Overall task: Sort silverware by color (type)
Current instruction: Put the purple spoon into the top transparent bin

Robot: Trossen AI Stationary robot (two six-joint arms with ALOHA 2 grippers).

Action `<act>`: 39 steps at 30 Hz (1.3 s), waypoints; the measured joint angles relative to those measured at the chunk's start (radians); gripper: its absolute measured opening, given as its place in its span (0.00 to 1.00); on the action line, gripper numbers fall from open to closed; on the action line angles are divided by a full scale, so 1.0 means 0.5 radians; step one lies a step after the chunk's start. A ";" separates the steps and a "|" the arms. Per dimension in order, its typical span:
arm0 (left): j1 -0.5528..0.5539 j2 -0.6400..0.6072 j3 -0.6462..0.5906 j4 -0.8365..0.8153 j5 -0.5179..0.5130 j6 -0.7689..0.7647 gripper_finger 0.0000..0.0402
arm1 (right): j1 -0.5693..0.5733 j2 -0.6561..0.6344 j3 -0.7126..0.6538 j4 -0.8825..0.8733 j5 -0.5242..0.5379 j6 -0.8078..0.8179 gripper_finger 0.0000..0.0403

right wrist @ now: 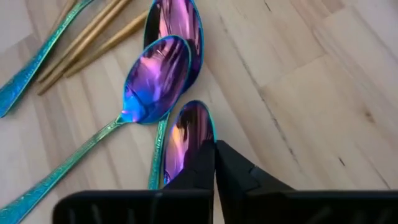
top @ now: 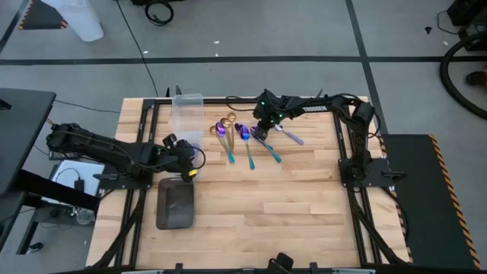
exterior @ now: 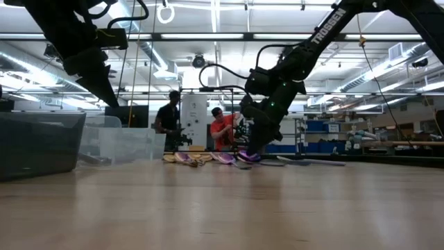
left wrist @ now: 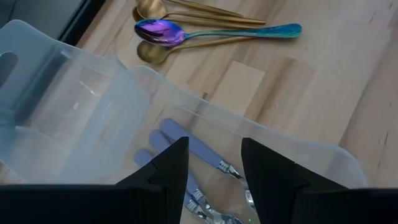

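Observation:
Gold spoons (top: 226, 122) and several purple spoons with teal handles (top: 247, 144) lie flat on the wood at the table's far middle. A silver spoon (top: 291, 137) lies to their right. My right gripper (top: 262, 129) is down among the purple spoons, shut on one purple spoon (right wrist: 183, 134). My left gripper (left wrist: 214, 168) hangs open near the clear plastic bin (top: 186, 113). Pale silver pieces (left wrist: 186, 146) show inside the bin (left wrist: 93, 118). Beyond it lie gold spoons (left wrist: 186, 15) and one purple spoon (left wrist: 165, 31). My right gripper pinches the purple spoon at the side rim of its bowl (right wrist: 208, 134), between the two fingertips (right wrist: 233, 168). The fingers come from above, pointing down. The spoon still lies flat on the table, its teal handle (right wrist: 155, 171) running back under the gripper.
A dark grey tray (top: 175, 204) sits on the table's near left, just nearer than my left gripper (top: 187, 158). Bare wood fills the near middle and right of the table (top: 304, 205). People stand in the room far behind the table (exterior: 222, 128).

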State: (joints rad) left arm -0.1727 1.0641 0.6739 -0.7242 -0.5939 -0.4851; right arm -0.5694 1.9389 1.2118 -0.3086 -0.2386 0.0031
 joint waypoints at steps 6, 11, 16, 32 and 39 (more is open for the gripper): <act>-0.013 0.000 0.000 0.087 -0.002 0.005 0.39 | 0.007 -0.085 -0.005 -0.004 0.041 0.001 0.02; -0.010 0.001 0.000 0.442 -0.012 0.215 0.39 | 0.055 -0.211 -0.004 0.092 0.050 -0.005 0.02; 0.006 0.016 0.000 0.899 -0.013 0.421 0.39 | 0.145 -0.354 -0.004 0.159 0.049 -0.004 0.02; 0.276 0.230 0.000 1.627 0.310 0.652 0.59 | 0.715 -0.627 -0.004 0.776 0.443 -0.129 0.02; 0.406 0.230 0.000 1.740 0.513 0.679 0.66 | 0.853 -0.626 -0.004 0.978 0.607 -0.219 0.02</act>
State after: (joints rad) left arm 0.0303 1.1790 0.6739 0.1456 -0.3373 -0.1454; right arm -0.1428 1.6260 1.2098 0.1805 0.0651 -0.1062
